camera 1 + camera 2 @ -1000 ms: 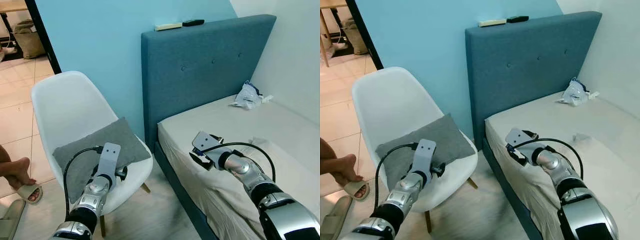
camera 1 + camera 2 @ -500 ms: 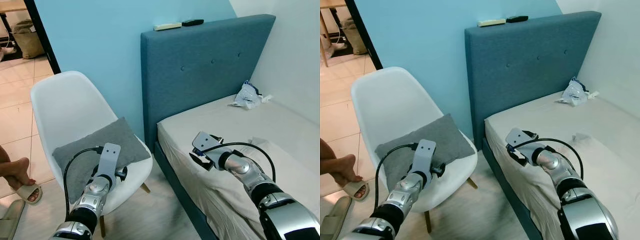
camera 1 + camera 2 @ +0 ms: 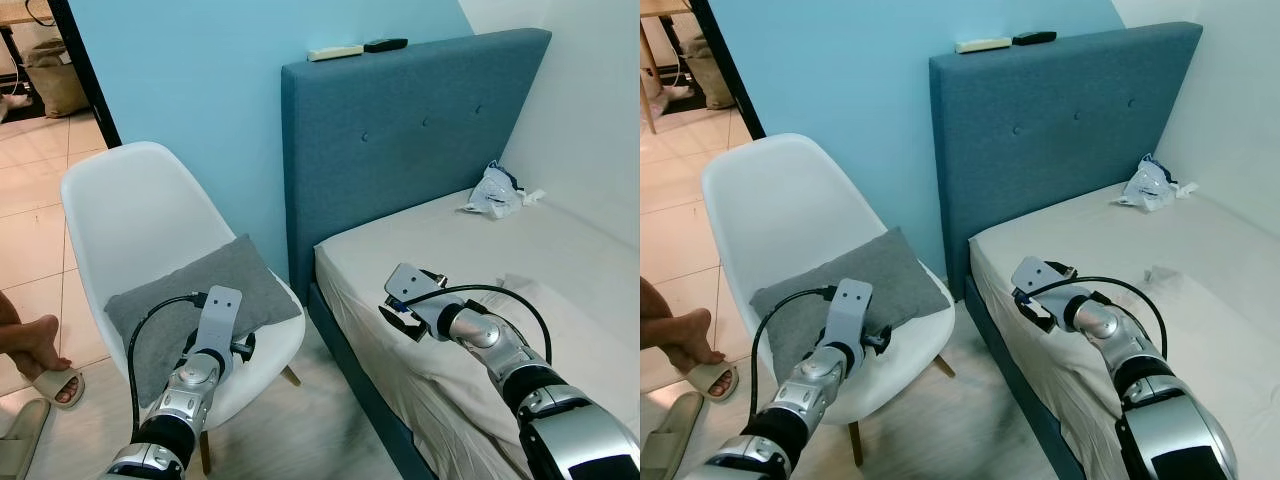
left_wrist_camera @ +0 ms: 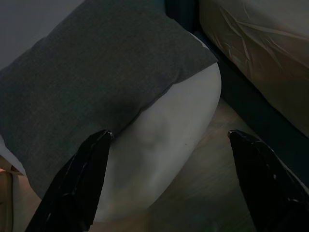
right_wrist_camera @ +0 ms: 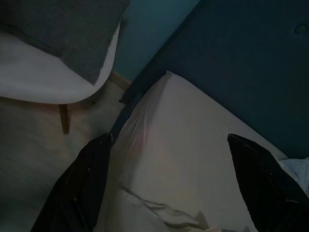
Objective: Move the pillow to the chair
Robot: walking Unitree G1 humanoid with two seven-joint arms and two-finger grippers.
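The grey pillow (image 3: pixel 190 305) lies on the seat of the white chair (image 3: pixel 130 215). My left hand (image 4: pixel 169 188) hovers over the chair's front edge, spread wide, empty. My right hand (image 5: pixel 169 183) hangs wide over the bed (image 3: pixel 520 250) beside the chair.

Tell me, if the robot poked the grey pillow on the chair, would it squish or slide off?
Probably squish: the grey pillow looks soft and sags a little into the white chair. It seems light, so a push could shift it. Its cloth looks rough, yet the smooth seat slopes, so it might slide toward the front edge.
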